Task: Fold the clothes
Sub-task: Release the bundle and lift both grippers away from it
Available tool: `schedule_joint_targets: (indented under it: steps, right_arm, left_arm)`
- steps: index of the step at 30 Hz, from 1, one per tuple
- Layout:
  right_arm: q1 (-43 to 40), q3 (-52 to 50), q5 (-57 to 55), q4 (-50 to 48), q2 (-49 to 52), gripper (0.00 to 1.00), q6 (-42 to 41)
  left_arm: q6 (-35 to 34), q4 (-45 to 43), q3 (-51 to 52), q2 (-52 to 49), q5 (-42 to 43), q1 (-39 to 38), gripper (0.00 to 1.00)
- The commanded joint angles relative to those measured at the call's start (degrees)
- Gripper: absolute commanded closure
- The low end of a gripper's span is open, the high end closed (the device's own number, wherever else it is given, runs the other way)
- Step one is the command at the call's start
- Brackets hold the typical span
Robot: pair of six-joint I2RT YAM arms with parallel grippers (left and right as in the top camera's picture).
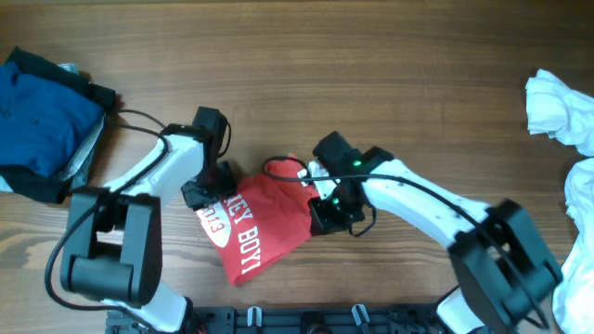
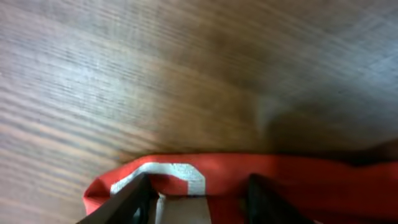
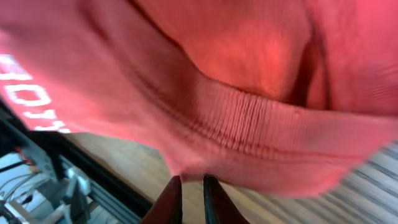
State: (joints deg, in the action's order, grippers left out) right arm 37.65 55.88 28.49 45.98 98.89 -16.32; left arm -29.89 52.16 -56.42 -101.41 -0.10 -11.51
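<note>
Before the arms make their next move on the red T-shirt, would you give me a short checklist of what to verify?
1. The right gripper pinches the red T-shirt by its ribbed edge: ok.
2. The left gripper closed on the shirt: not ok; jaws apart, straddling its printed edge.
3. The shirt lying flat: not ok; rumpled between the arms.
4. The blue garment and white garments lie apart from the shirt: ok.
5. Which corner the left gripper straddles: cannot tell.

I count one red T-shirt (image 1: 255,232), one blue garment (image 1: 42,116) and one dark garment (image 1: 32,184). The white garments (image 1: 557,111) are heaped, so I can't count them. Two arms: left arm (image 1: 153,172), right arm (image 1: 418,199).
</note>
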Motion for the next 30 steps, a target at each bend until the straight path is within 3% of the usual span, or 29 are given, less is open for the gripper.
schedule_joint_targets:
  steps: [1,5,9,12,15,18,23,26,30]
  right_arm:
    - [0.81,-0.42,1.62,-1.53,4.98,0.87,-0.42]
    - [0.74,-0.42,1.22,-3.43,8.35,0.86,-1.57]
    - [-2.01,0.28,-5.05,-8.96,8.66,0.85,-2.38]
    - [-6.19,3.08,-6.01,-14.73,8.66,0.85,-3.21]
    - [-8.74,5.55,-6.08,-19.04,8.66,0.86,-2.99]
    - [-9.51,7.17,-9.05,-16.96,8.57,0.86,1.46]
    - [-9.57,10.71,-21.07,-2.97,8.09,0.86,1.97]
    - [-9.57,10.71,-26.38,0.39,7.52,0.82,-5.44]
    - [-9.57,10.71,-27.08,0.87,5.27,0.80,-9.46]
  left_arm:
    - [0.07,5.99,0.20,-1.79,-0.79,0.28,0.51]
    - [0.04,12.87,0.20,-1.79,-1.07,0.28,0.66]
    - [0.02,15.04,0.20,-1.79,0.92,0.28,0.65]
    - [0.04,12.68,0.17,-1.77,8.41,0.28,0.66]
    - [-0.07,10.10,0.17,-1.75,9.88,0.28,0.62]
    - [-0.63,8.55,0.09,-0.72,9.88,1.53,0.63]
    - [1.57,7.74,-2.43,8.26,6.08,5.60,0.66]
    - [10.23,-0.81,-2.43,13.68,9.60,6.03,0.38]
    - [17.99,-2.69,-2.40,11.30,14.25,6.05,0.27]
